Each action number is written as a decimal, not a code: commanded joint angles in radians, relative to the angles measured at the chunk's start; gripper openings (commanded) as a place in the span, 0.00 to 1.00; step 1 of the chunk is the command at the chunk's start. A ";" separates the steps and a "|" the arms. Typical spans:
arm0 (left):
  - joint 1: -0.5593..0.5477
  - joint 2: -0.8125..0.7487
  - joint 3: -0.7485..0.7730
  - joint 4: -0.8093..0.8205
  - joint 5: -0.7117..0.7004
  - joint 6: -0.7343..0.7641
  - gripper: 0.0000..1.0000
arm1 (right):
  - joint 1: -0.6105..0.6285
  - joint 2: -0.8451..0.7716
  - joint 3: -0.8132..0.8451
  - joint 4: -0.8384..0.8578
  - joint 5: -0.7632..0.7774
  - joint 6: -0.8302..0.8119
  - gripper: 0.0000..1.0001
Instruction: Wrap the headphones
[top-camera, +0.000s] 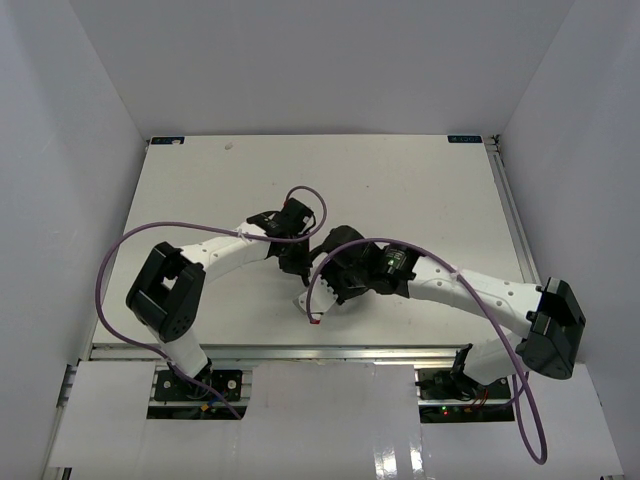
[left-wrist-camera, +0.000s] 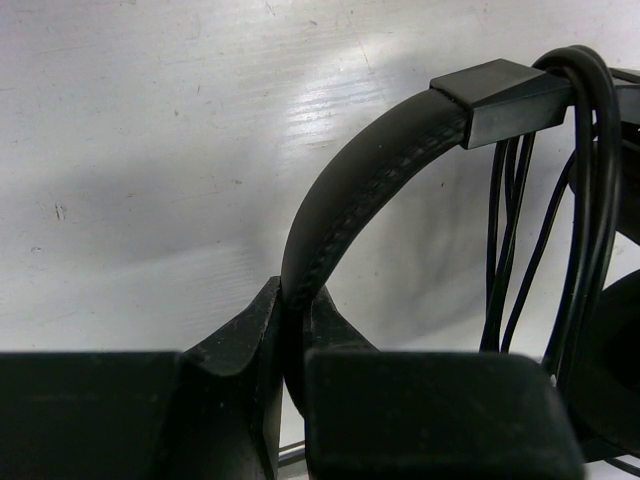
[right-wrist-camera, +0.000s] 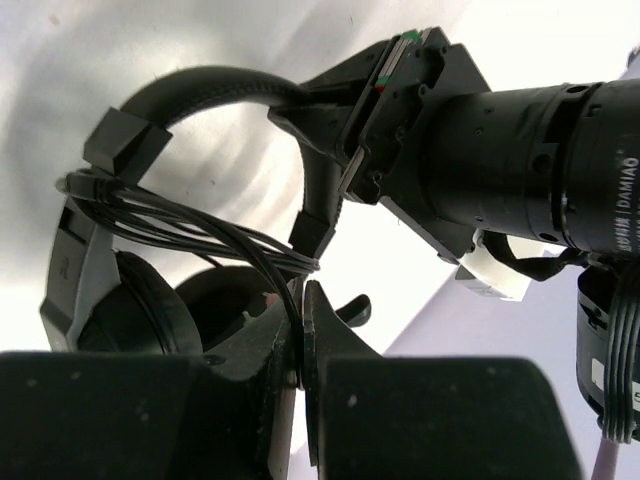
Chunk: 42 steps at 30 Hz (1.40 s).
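We see the headphones held between the two wrists, which meet near the middle of the white table. The left gripper has its jaws drawn narrow on the padded headband. The stitched band rises from between the fingers and arcs right to a squared slider block. Several strands of the thin black cord are looped over that block and hang down beside an earcup at the right edge of the left wrist view.

The right gripper is all but closed. The cord strands fan across from the slider side of the headphones and pass above the earcup, and one of them runs into the slit between its jaws, so it pinches the cord. Below it, the left arm's fingers clasp the headband. Whether the earcups touch the table we cannot tell. In the overhead view the headphones are mostly hidden under the two wrists, with the purple cables looping over the arms.
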 joint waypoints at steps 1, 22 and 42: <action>-0.007 -0.060 -0.011 0.044 0.021 -0.005 0.00 | -0.006 -0.013 0.084 0.023 -0.129 0.107 0.08; -0.007 -0.175 -0.055 0.108 0.052 -0.023 0.00 | -0.308 -0.066 -0.018 0.137 -0.355 0.371 0.08; -0.007 -0.137 -0.047 0.073 0.073 -0.023 0.00 | -0.364 -0.065 -0.029 0.112 -0.441 0.383 0.52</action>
